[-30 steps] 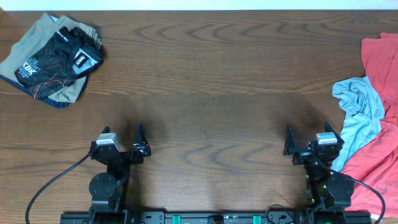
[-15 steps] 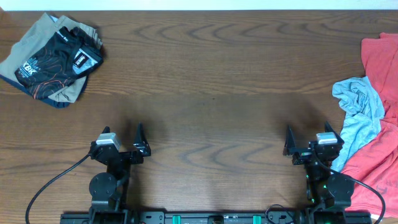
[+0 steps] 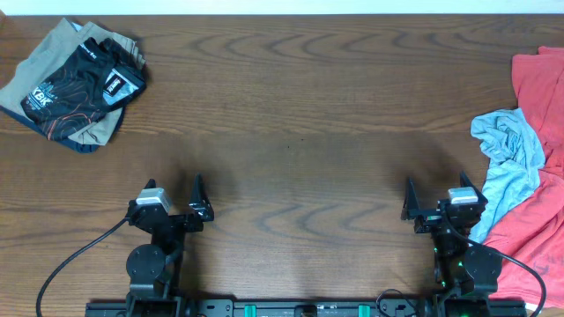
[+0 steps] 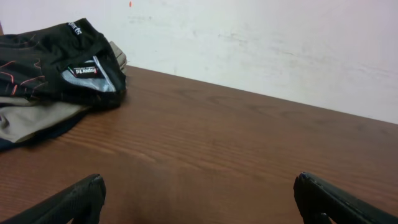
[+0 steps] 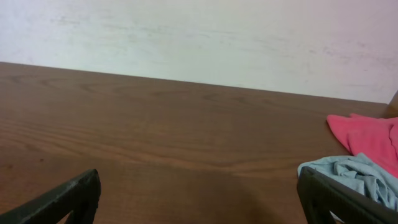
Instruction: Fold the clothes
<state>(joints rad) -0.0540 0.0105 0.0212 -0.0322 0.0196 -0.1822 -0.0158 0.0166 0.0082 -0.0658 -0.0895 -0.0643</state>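
While both arms rest, left gripper (image 4: 199,193): released, empty
right gripper (image 5: 199,193): released, empty
red shirt (image 3: 539,84): crumpled, right edge
blue garment (image 3: 509,150): bunched, overlapping shirt
folded pile (image 3: 75,84): far-left corner

Soft, even light covers the table (image 3: 300,106), so its grain reads sharply under a dull sheen, with only faint shadows. In my wrist views the wall (image 4: 261,50) looks pale and washed, and my dark fingertips (image 4: 74,202) blur in the lower corners.
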